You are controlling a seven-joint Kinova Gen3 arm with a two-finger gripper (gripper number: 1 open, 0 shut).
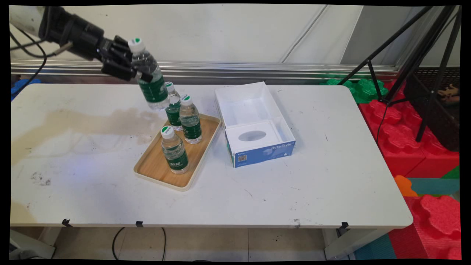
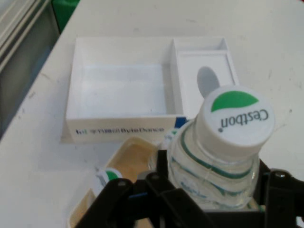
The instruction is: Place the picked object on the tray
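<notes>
1. Jaws (image 1: 138,71) of the black two-finger gripper are closed on the upper body of a clear plastic water bottle with a green label and white cap (image 1: 149,75); this held bottle hangs tilted in the air, clear of the worktop, above the far left corner of the tray; in the hand view its cap (image 2: 235,121) fills the foreground.
2. Three more clear water bottles with green labels stand upright on a shallow rectangular wooden tray with a cream rim (image 1: 152,173): one at the near end (image 1: 174,150), one mid-tray (image 1: 190,119), one at the far end (image 1: 173,106), partly hidden behind the held bottle.
3. Status, as a judgement: three bottles are seated on the tray, one is in the air; no goal is stated, so the remainder cannot be rated.
4. An open white cardboard box with a blue side panel (image 1: 254,123) sits just right of the tray; it appears empty.
5. Worktop (image 1: 331,184) is white, scuffed, with the arm's brownish shadow at left; a pale wall lies behind; red and green foam blocks (image 1: 412,147) and a black tripod (image 1: 419,55) stand at right.
</notes>
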